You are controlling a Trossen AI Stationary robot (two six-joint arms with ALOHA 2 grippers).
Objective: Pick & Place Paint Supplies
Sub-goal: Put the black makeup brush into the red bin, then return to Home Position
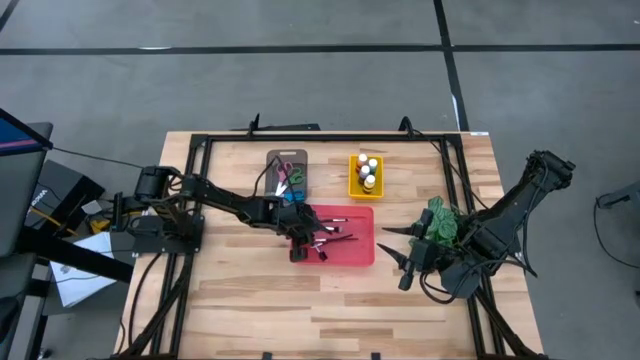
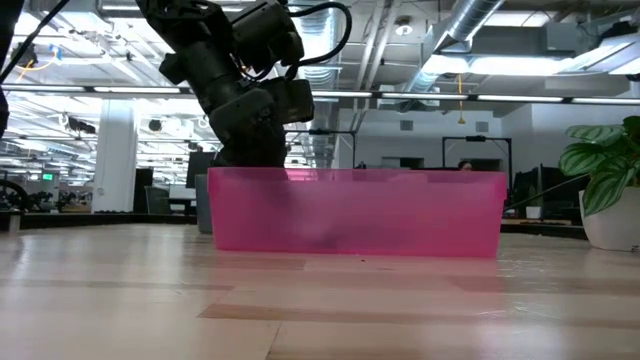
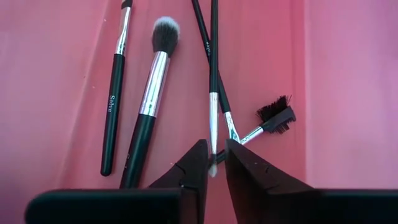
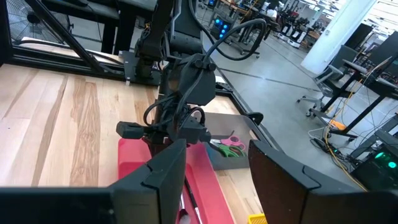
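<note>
Left claw (image 3: 213,163) low in the red tray (image 3: 348,93), narrowly parted around a thin paintbrush (image 3: 213,81); right claw (image 4: 214,163) half open, parked aside.

A pink tray (image 2: 355,212) is seen standing on the wooden table (image 2: 320,305), its long translucent wall turned toward the camera. What lies inside the tray cannot be made out through the wall. Above the tray's left end, a dark robot arm (image 2: 235,75) is seen reaching down behind the wall, with black cables looped over it; its fingers are hidden by the tray. To the right of the tray, a green leafy plant (image 2: 600,160) in a white pot (image 2: 612,220) is set at the edge of the picture. Behind the tray, a large hall with ceiling pipes, lamps and desks is visible.
</note>
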